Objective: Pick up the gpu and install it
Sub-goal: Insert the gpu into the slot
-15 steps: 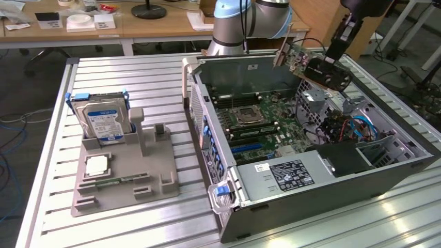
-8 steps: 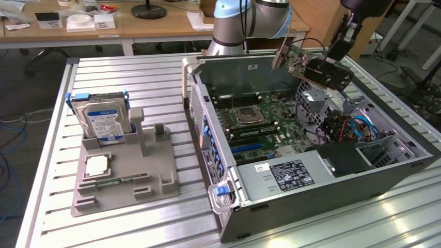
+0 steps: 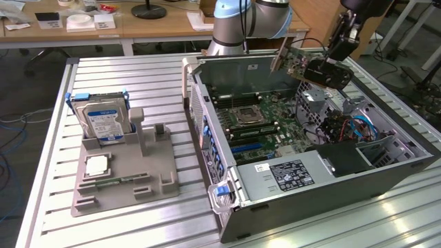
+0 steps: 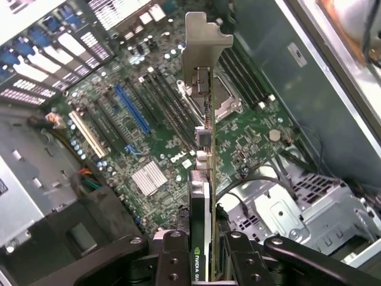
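Exterior view: the gripper [image 3: 331, 63] hangs over the far side of the open computer case [image 3: 344, 186], clamped on the gpu [image 3: 298, 61]. The card is held in the air, tilted, clear of the motherboard [image 3: 255, 119] below it. On the exterior view's left, well apart from the case, a grey holder [image 3: 124, 175] on the slatted table [image 3: 138, 77] carries the hard drive [image 3: 103, 121]; no card sits in it. Wrist view: the gpu [image 4: 205, 149] appears edge-on, pinched between the black fingers [image 4: 172, 259] of the gripper [image 4: 205, 265], with its silver bracket [image 4: 205, 47] at the end farthest from the grip. Behind it lie the board's slots, among them a long blue slot [image 4: 132, 108], which is off to one side of the card and runs at an angle to it. By my judgement the card is lifted but not seated, so the work is about midway. To do this step well, the card's long edge should be turned parallel to the slot and brought squarely above it, bracket toward the case's rear wall. The grip should stay firm, and the loose cables [image 4: 262, 179] near the drive cage kept clear.
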Controlling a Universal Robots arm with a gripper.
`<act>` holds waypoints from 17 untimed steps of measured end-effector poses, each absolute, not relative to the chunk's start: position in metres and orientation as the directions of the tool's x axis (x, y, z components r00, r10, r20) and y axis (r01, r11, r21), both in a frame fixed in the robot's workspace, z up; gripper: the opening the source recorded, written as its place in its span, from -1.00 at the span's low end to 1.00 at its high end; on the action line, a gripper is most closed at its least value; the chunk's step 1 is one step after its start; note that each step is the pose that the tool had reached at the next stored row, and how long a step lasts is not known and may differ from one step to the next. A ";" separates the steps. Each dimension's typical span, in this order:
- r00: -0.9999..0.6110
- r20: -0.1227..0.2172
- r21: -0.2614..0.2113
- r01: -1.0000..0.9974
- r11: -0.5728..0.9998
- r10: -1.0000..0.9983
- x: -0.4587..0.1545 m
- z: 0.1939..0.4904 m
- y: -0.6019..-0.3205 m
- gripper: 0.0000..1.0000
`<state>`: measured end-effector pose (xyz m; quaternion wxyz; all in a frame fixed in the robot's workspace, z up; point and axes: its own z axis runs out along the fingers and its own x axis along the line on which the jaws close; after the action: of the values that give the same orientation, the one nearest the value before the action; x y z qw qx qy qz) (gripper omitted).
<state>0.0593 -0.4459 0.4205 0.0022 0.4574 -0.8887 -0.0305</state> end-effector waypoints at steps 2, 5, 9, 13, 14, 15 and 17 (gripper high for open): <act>-0.558 -0.024 0.056 -0.829 0.557 -0.829 0.059 0.421 -0.446 -0.46; -0.522 -0.024 0.056 -0.852 0.520 -0.853 0.059 0.421 -0.446 -0.46; -0.474 -0.024 0.056 -0.880 0.472 -0.880 0.059 0.421 -0.446 -0.46; -0.422 -0.024 0.056 -0.906 0.421 -0.906 0.059 0.421 -0.446 -0.46; -0.409 -0.024 0.056 -0.911 0.408 -0.912 0.059 0.421 -0.446 -0.46; -0.396 -0.024 0.056 -0.917 0.394 -0.918 0.059 0.421 -0.446 -0.46; -0.365 -0.024 0.056 -0.930 0.364 -0.931 0.059 0.421 -0.446 -0.46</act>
<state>0.0592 -0.4459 0.4205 0.0060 0.5633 -0.8257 -0.0300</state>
